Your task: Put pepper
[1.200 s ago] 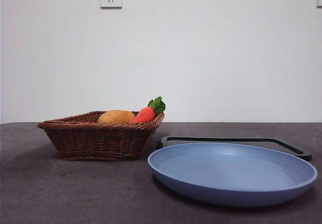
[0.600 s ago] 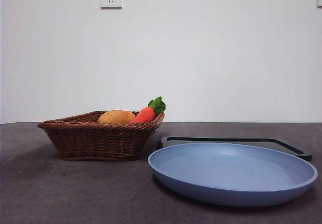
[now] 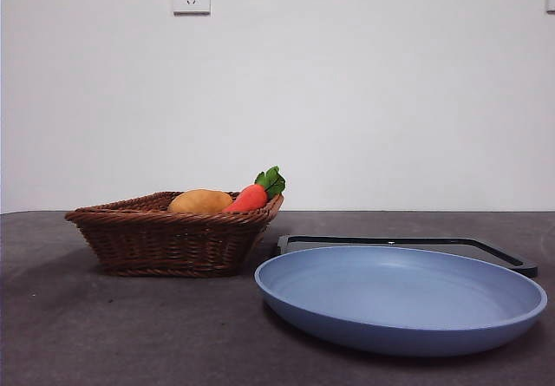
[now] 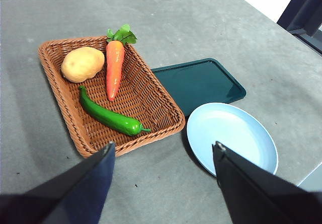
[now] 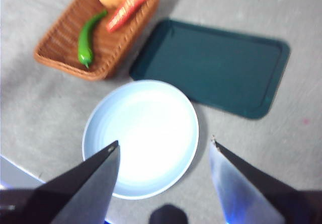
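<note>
The green pepper point(image 4: 107, 116) lies in the brown wicker basket point(image 4: 156, 90), beside an orange carrot point(image 4: 113, 68) and a tan potato point(image 4: 82, 63). It also shows in the right wrist view point(image 5: 86, 38). In the front view the basket wall point(image 3: 169, 240) hides the pepper. The empty blue plate point(image 3: 401, 297) stands beside the basket. My left gripper point(image 4: 162, 153) is open, high above the basket's edge. My right gripper point(image 5: 163, 149) is open, high above the plate point(image 5: 141, 136). Neither holds anything.
A dark green tray point(image 4: 198, 83) lies behind the plate, next to the basket; it also shows in the front view point(image 3: 408, 242) and the right wrist view point(image 5: 214, 65). The table's edge point(image 5: 17, 169) runs close to the plate.
</note>
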Controlling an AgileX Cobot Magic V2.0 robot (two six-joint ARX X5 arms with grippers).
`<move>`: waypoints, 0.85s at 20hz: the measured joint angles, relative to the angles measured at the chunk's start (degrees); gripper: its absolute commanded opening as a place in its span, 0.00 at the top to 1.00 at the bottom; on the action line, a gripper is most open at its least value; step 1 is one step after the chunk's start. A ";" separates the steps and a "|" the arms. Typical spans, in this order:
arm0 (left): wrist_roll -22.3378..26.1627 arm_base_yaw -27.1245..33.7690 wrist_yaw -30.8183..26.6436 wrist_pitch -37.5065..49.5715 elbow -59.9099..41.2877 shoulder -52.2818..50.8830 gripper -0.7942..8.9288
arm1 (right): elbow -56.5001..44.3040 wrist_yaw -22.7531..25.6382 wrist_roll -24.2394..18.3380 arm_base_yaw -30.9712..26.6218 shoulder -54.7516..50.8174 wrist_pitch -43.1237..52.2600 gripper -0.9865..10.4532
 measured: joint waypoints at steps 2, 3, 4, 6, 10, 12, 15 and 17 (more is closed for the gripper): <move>0.00 0.00 0.00 0.00 0.00 0.00 0.57 | 0.00 0.00 0.02 0.04 4.66 0.17 0.64; 0.00 0.00 0.00 0.02 0.00 0.00 0.57 | 0.00 0.00 0.02 0.11 7.28 0.55 0.64; 0.00 0.00 0.00 0.00 0.00 0.00 0.57 | 0.00 0.00 0.02 0.55 10.95 1.03 0.64; 0.00 0.00 0.00 0.02 0.00 0.00 0.57 | 0.00 0.00 0.02 1.60 17.07 1.55 0.64; 0.00 0.00 0.00 0.02 0.00 0.00 0.57 | 0.00 0.20 0.00 4.31 29.62 5.95 0.64; 0.00 0.00 0.00 0.02 0.00 0.00 0.57 | 0.00 0.31 -0.02 5.75 34.62 8.68 0.64; 0.00 0.00 0.00 0.07 0.00 0.00 0.57 | 0.00 2.95 -0.44 7.48 40.98 12.52 0.65; -0.02 0.00 0.00 0.07 0.00 0.00 0.57 | 0.00 3.30 -0.94 8.20 44.02 13.64 0.65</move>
